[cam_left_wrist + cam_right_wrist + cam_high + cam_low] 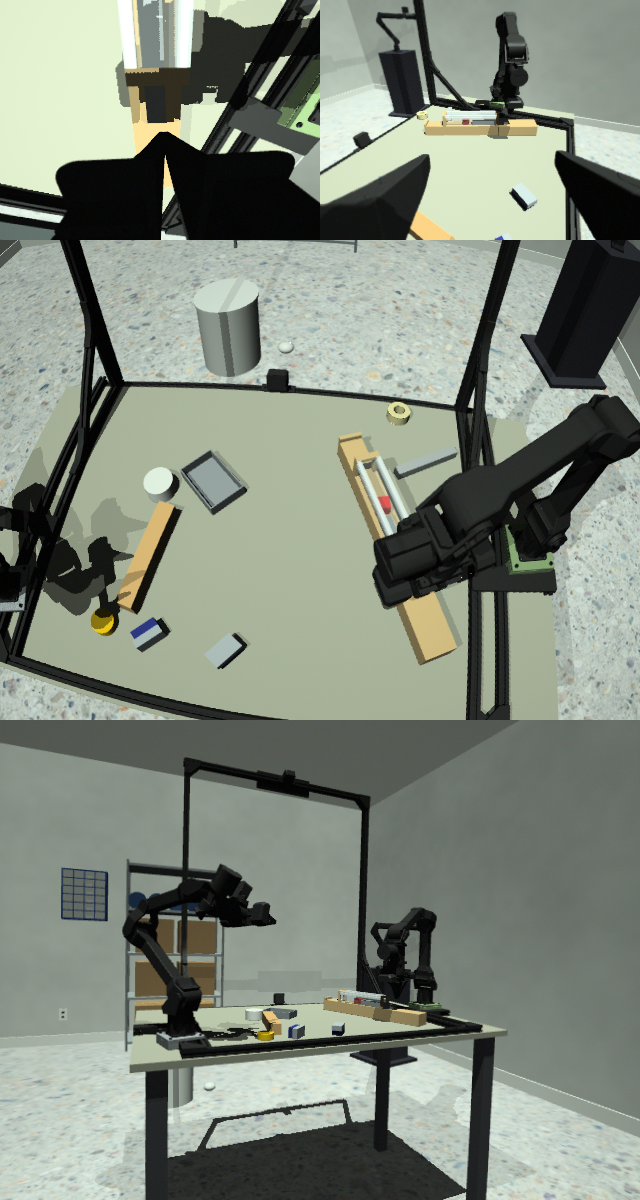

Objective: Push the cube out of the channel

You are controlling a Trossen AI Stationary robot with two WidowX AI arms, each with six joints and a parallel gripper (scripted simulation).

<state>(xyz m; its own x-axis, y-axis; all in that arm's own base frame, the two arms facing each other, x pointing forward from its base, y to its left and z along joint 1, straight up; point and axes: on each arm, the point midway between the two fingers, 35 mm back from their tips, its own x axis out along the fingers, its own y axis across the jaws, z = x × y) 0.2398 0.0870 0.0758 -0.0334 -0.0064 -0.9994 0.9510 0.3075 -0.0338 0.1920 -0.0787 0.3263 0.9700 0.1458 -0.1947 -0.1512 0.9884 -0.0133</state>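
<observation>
The red cube (384, 504) (357, 1000) (465, 121) sits inside the wooden channel (361, 495), under two pale rods. The short ledge (353, 447) with its raised lip (350, 436) is at the far end. A grey stick (156, 105) (484, 121) lies in the channel on the cube's other side, close to it; contact is unclear. My left gripper (163, 136) is shut and empty, just behind the stick's near end, over the long wooden end; the arm hides it in the top view. My right gripper (492, 158) (271, 918) is open and empty, high and far from the channel.
A grey bar (426, 462) and a yellow ring (398, 420) lie near the ledge end. Across the table are a grey tray (197, 494), a white cylinder (159, 482), an orange block (147, 555), a yellow disc (103, 622) and two small blocks. Black frame rails edge the table.
</observation>
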